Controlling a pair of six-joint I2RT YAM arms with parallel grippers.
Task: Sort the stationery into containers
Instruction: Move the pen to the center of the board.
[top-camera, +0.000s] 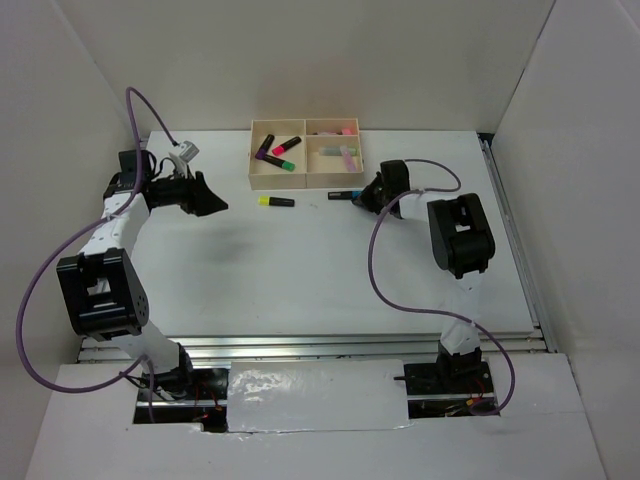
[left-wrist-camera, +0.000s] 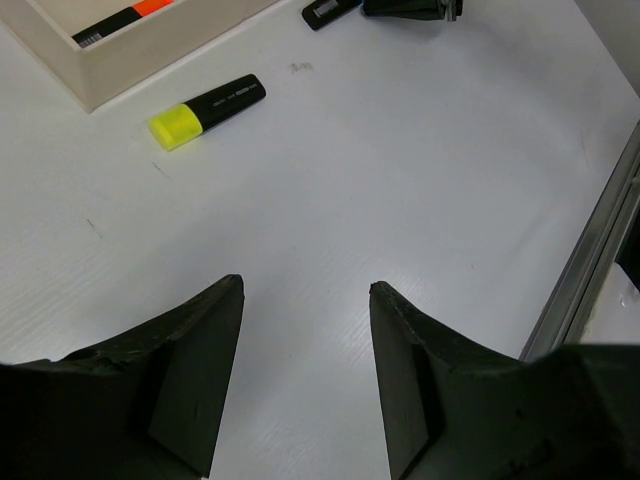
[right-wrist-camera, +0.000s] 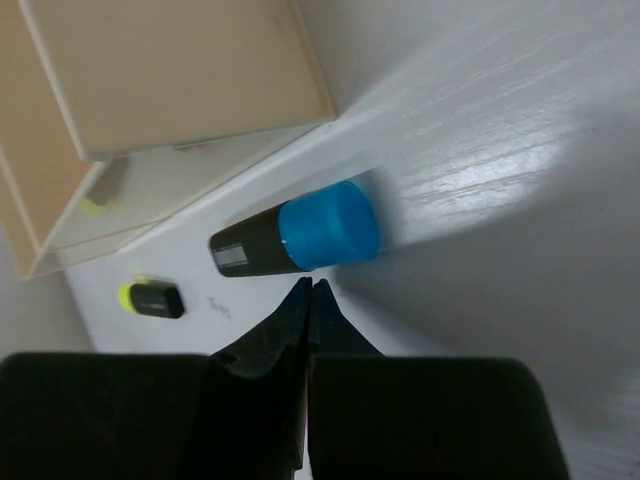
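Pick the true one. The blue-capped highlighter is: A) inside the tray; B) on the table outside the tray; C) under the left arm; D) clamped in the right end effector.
B: the blue-capped highlighter lies on the table beside the tray, just beyond the shut right end effector.

Lab test cell: white panels (top-camera: 400, 50) enclose a white table (top-camera: 300, 270).

White worktop (top-camera: 300, 270), sparsely set.
A beige tray (top-camera: 300, 182) sits at the back; a yellow-capped highlighter (top-camera: 276, 201) and a blue-capped highlighter (top-camera: 345, 195) lie just before it.
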